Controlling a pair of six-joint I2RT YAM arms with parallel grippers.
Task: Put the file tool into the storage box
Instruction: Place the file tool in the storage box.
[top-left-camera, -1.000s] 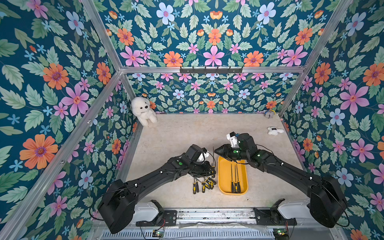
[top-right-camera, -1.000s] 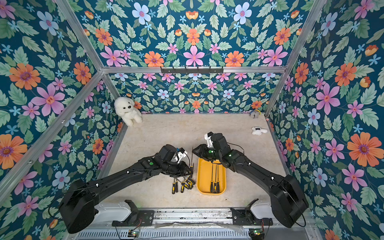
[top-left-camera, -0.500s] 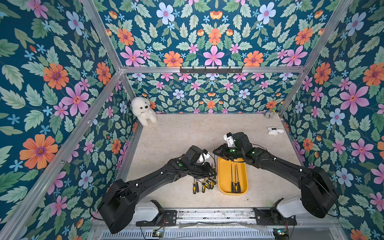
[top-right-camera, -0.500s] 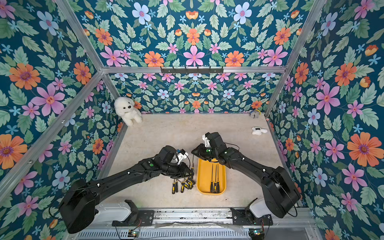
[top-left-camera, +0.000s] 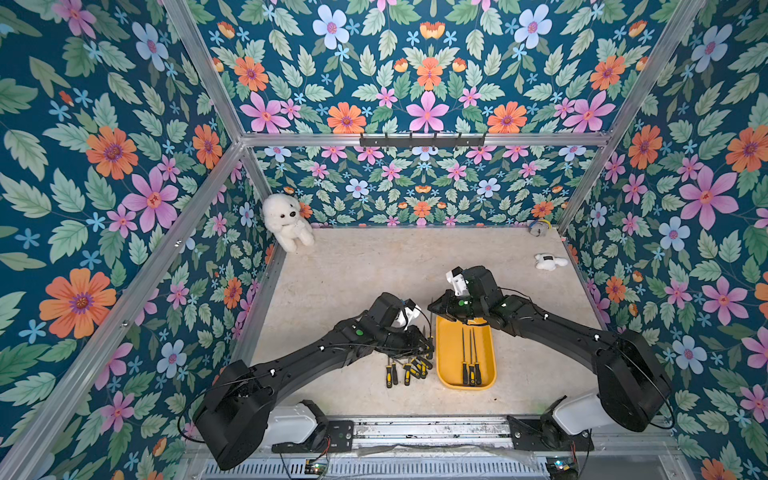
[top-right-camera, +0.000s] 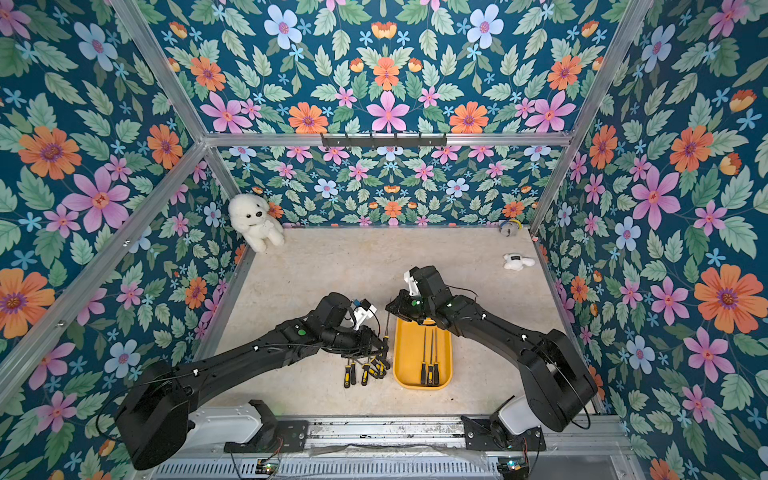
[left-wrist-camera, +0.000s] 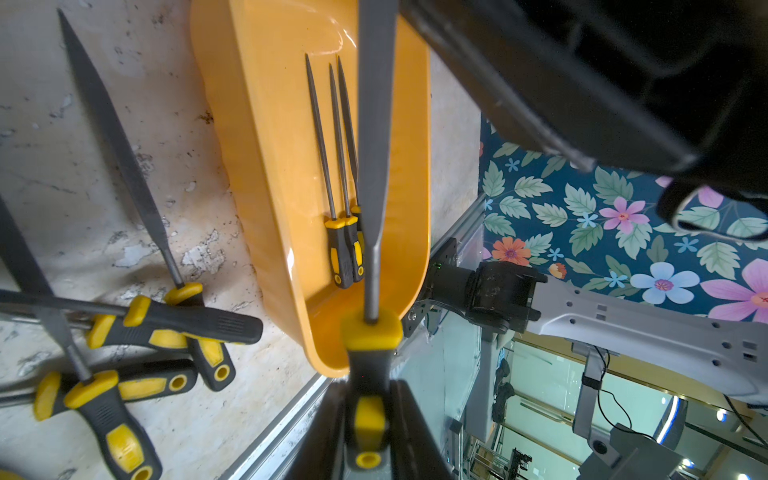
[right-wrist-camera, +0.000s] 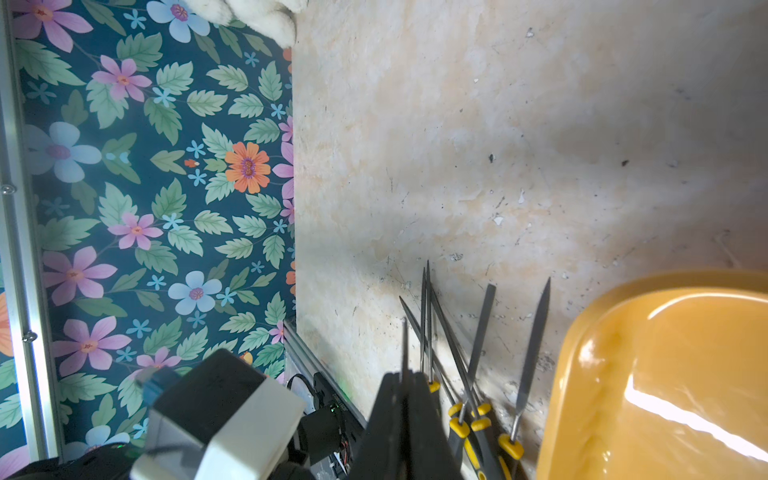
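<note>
The file tool hangs between both grippers, its grey blade running along the left rim of the storage box. Its black-and-yellow handle sits between the fingers of my left gripper. Whether those fingers still press on it does not show. My right gripper is shut on the blade's thin far end, above the box's far left corner. The yellow storage box holds three files side by side.
Several loose files lie fanned on the table left of the box, under my left wrist. A white plush dog sits in the far left corner. A small white toy lies by the right wall.
My right gripper has moved left, over the box's far left corner, and shut on the file's blade. The left arm has hardly moved.
</note>
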